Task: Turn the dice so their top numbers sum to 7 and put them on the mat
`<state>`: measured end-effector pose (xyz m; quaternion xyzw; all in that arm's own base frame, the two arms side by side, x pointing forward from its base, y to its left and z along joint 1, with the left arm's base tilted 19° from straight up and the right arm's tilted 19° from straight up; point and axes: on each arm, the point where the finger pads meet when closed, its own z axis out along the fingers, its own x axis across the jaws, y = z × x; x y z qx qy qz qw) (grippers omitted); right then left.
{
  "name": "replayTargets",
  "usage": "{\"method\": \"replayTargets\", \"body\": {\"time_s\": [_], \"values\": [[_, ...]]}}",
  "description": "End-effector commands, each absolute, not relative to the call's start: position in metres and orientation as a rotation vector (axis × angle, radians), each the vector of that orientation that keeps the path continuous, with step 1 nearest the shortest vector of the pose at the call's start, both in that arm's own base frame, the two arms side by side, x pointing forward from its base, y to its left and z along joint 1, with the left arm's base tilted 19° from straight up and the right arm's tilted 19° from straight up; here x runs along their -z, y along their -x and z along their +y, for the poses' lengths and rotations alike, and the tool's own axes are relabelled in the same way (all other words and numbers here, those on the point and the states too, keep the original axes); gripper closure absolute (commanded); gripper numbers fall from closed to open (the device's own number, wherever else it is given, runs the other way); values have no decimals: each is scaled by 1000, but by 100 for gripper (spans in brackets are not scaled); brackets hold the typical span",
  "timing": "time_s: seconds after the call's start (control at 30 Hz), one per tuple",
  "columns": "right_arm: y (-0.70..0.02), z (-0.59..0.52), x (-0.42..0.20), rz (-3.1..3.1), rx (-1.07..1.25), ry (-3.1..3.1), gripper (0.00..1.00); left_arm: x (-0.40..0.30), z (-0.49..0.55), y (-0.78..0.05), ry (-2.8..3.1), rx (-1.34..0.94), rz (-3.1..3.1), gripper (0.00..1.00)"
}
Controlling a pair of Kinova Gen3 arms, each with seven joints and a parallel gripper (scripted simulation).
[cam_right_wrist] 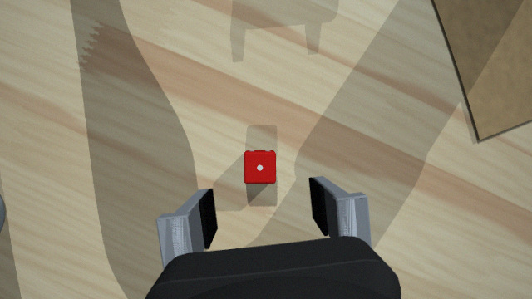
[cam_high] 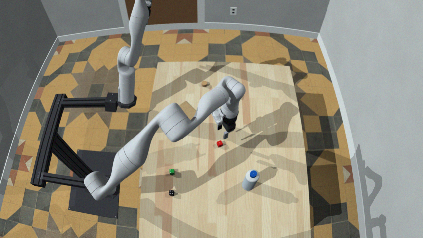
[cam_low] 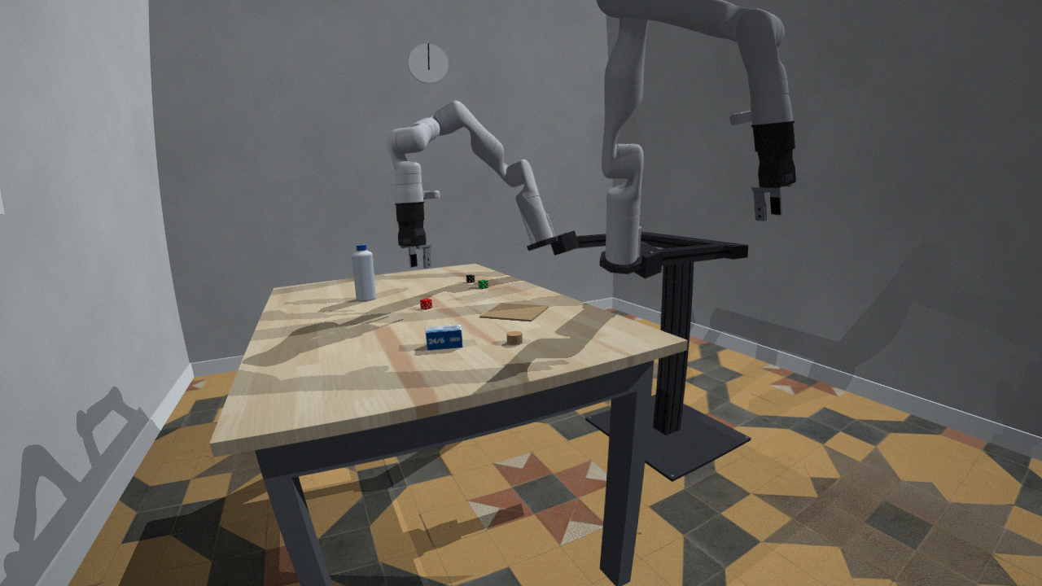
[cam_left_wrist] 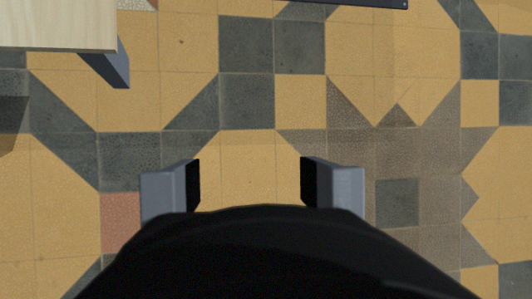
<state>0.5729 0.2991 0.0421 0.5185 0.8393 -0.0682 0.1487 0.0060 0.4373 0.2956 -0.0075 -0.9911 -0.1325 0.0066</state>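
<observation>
A red die (cam_high: 219, 143) (cam_low: 426, 303) (cam_right_wrist: 259, 167) lies flat on the table with one pip on top. A green die (cam_high: 172, 171) (cam_low: 483, 284) and a black die (cam_high: 171, 192) (cam_low: 470, 278) lie flat near the table's robot-side edge, each with several pips on top. The brown square mat (cam_high: 186, 107) (cam_low: 514, 312) (cam_right_wrist: 499, 83) bears no die; an arm partly hides it in the top view. My right gripper (cam_high: 222, 131) (cam_low: 420, 258) (cam_right_wrist: 263, 203) is open and empty, pointing down above the table near the red die. My left gripper (cam_low: 768, 205) (cam_left_wrist: 250, 178) is open and empty, over the floor beyond the table.
A white bottle with a blue cap (cam_high: 249, 183) (cam_low: 364, 277) stands upright on the far side from the robot stand. A blue box (cam_low: 444, 337) and a small wooden disc (cam_high: 204, 84) (cam_low: 514, 338) lie past the mat. The right arm reaches across the table.
</observation>
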Motion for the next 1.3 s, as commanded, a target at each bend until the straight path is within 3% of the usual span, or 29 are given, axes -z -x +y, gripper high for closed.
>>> {"method": "replayTargets", "body": {"time_s": [0.0,0.8,1.27], "values": [[-573,300,-43,2409,191,-1495,0,-296,437,-6,23,417,-3101,0],[-566,300,-33,2130,124,-1853,0,-296,437,-6,23,417,-3101,0],[-562,299,-20,1591,11,-2323,0,-296,437,-6,23,417,-3101,0]]}}
